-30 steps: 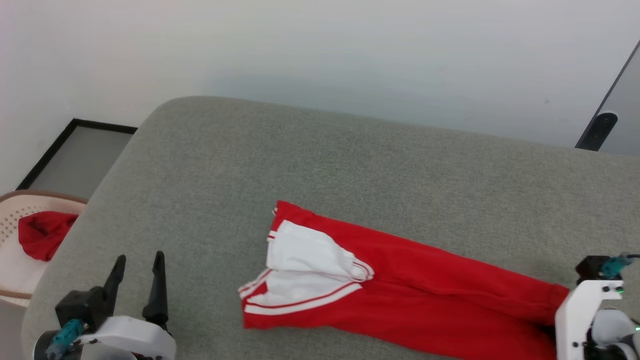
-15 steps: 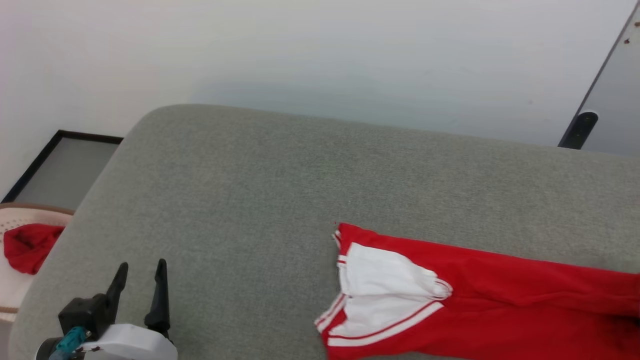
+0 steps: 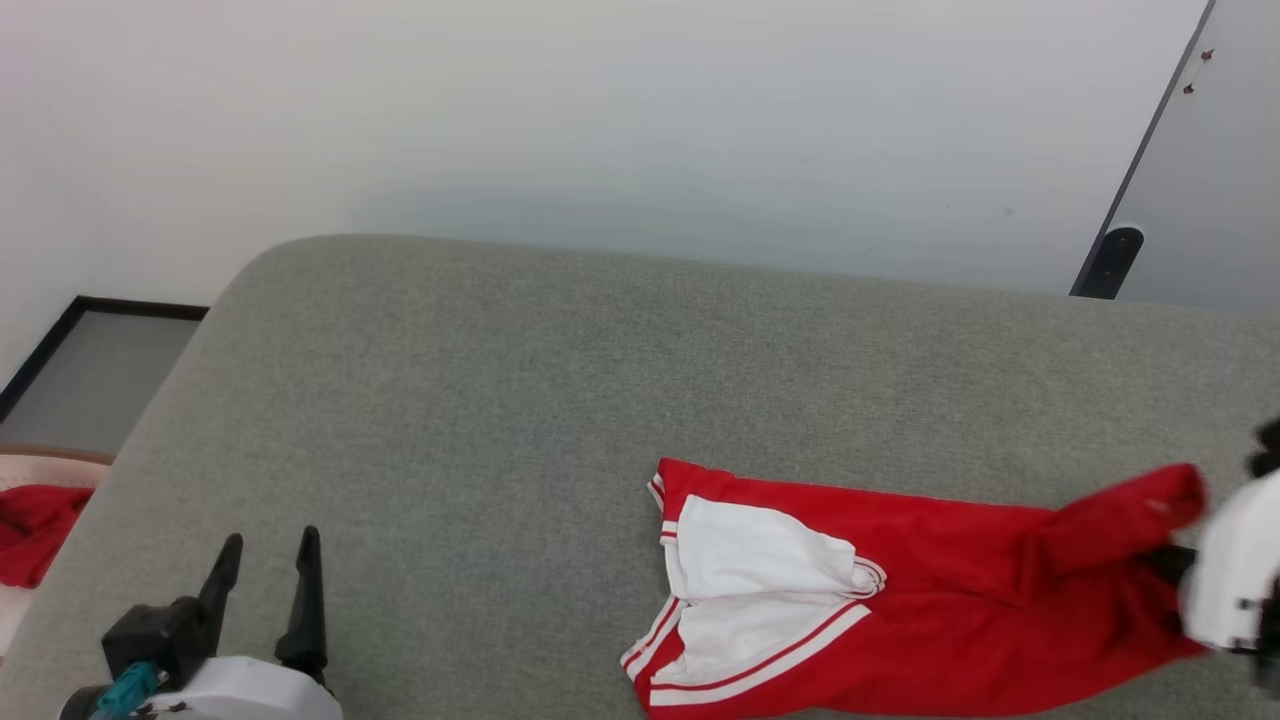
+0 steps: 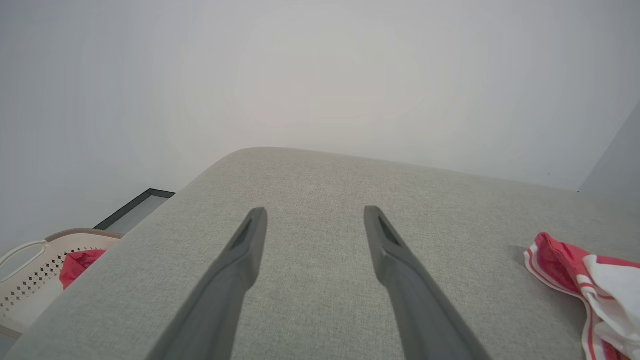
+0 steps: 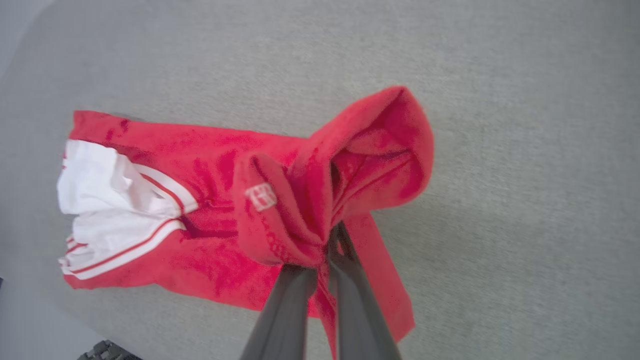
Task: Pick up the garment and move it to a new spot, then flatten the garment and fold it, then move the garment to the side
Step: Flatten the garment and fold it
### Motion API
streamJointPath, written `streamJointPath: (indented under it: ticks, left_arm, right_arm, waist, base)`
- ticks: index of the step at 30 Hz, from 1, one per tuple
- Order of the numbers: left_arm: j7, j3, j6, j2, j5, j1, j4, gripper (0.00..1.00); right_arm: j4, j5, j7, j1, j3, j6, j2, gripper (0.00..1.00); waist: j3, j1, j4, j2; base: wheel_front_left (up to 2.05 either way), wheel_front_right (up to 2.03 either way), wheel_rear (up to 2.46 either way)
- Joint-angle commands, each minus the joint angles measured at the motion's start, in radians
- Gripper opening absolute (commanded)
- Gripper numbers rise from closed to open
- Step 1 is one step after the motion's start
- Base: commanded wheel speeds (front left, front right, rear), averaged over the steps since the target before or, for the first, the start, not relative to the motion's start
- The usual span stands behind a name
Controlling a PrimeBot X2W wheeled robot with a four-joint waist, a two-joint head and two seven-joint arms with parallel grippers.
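The garment is a red jersey lying in a long strip on the grey cushion, with its white striped sleeves at the left end. My right gripper, blurred at the right edge, is shut on the strip's right end, which is raised and doubled back leftward. In the right wrist view the gripper pinches a bunched red fold of the garment above the cushion. My left gripper stands open at the lower left over bare cushion. In the left wrist view it holds nothing, and the garment lies off to the right.
A cream basket holding a small red cloth stands beyond the cushion's left edge, also seen as the basket in the left wrist view. A dark-framed panel lies behind it. A white wall backs the cushion, with a grey door at right.
The head camera has shifted. The garment slid rightward across the cushion, then my right gripper lifted its right end and brought it back toward the left. The left gripper stayed open and still.
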Motion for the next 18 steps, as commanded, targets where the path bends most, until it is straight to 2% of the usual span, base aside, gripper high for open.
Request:
streamJointPath:
  ticks: [1, 5, 8, 15, 18]
  left_arm:
    - [-0.005, -0.001, -0.003, -0.001, -0.007, 0.002, 0.001, 1.00]
    - [-0.005, -0.011, -0.003, -0.004, -0.010, -0.016, 0.005, 1.00]
    - [-0.005, -0.023, -0.003, -0.007, -0.012, -0.028, 0.011, 1.00]
    - [-0.005, -0.056, -0.003, -0.015, -0.017, -0.065, 0.024, 1.00]
    - [-0.005, -0.064, -0.003, -0.019, -0.020, -0.076, 0.027, 1.00]
  right_arm:
    - [-0.041, 0.007, 0.013, 0.012, 0.002, -0.001, 0.034, 0.00]
    - [-0.130, -0.012, 0.049, 0.010, 0.038, -0.001, 0.117, 0.00]
    - [-0.151, -0.032, 0.060, -0.016, 0.069, -0.001, 0.179, 0.00]
    - [-0.091, -0.092, 0.025, -0.097, 0.151, -0.001, 0.304, 0.00]
    - [-0.059, -0.108, 0.009, -0.118, 0.171, -0.001, 0.330, 0.00]
  waist:
    - [0.001, -0.0001, 0.001, 0.0000]
    - [0.004, -0.0001, 0.012, 0.0000]
    - [0.008, -0.0001, 0.027, 0.0000]
    - [0.024, -0.0001, 0.065, 0.0000]
    - [0.030, -0.0001, 0.076, 0.0000]
  base:
    - [0.00, 0.00, 0.00]
    - [0.00, 0.00, 0.00]
    - [0.00, 0.00, 0.00]
    - [0.00, 0.00, 0.00]
    - [0.00, 0.00, 0.00]
